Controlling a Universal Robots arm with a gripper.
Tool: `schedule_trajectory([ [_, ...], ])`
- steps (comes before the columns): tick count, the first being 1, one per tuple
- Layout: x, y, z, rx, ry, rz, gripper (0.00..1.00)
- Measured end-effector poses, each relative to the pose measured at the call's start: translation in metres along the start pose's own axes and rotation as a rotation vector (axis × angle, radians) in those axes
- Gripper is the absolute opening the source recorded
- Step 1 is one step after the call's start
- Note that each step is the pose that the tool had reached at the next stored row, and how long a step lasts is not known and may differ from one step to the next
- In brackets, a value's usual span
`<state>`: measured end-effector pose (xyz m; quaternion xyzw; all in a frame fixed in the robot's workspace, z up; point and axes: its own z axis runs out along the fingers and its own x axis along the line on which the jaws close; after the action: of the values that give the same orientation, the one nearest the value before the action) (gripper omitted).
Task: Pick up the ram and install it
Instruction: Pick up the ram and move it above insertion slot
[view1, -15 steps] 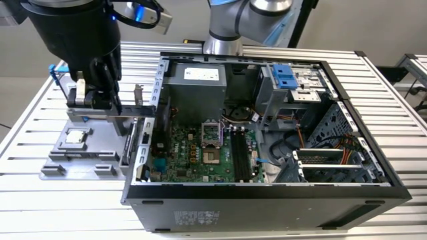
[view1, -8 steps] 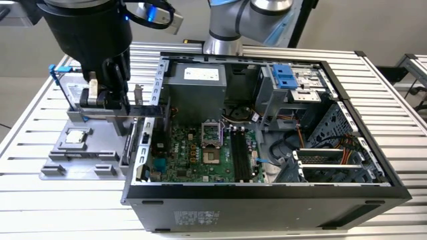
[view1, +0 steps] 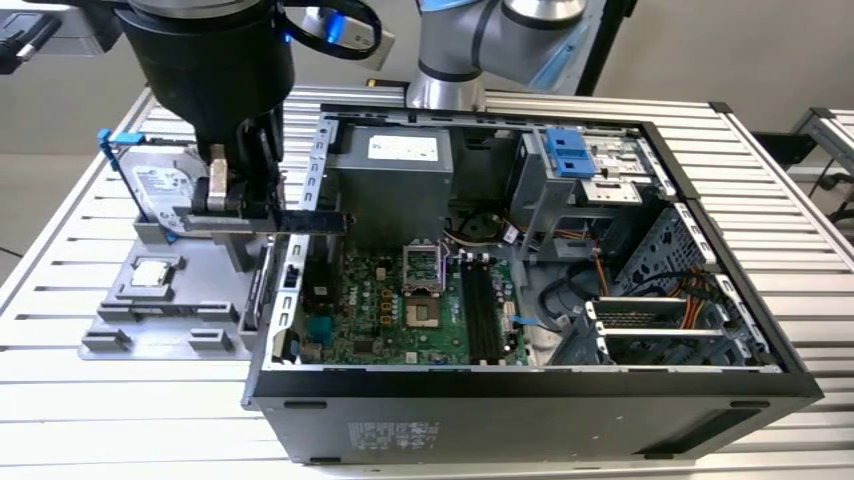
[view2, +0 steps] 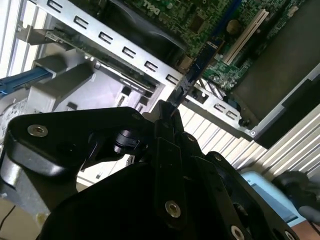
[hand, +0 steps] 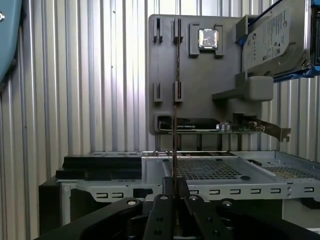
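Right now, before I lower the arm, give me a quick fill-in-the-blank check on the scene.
1. The gripper is ____ on the ram.
2. The grey tray sits on the exterior view's ____ of the case.
3. The motherboard's long black slots are ____.

Missing words: shut; left; empty.

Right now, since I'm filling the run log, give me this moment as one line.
gripper: shut on ram | ram: airborne over computer case edge | install: not yet done
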<state>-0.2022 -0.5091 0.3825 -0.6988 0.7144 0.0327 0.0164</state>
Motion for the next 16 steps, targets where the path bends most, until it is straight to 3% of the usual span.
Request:
schedule_trajectory([
  [16, -0.0007, -0.0317, -0.0007, 0.0000, 0.0000, 0.000, 0.00],
])
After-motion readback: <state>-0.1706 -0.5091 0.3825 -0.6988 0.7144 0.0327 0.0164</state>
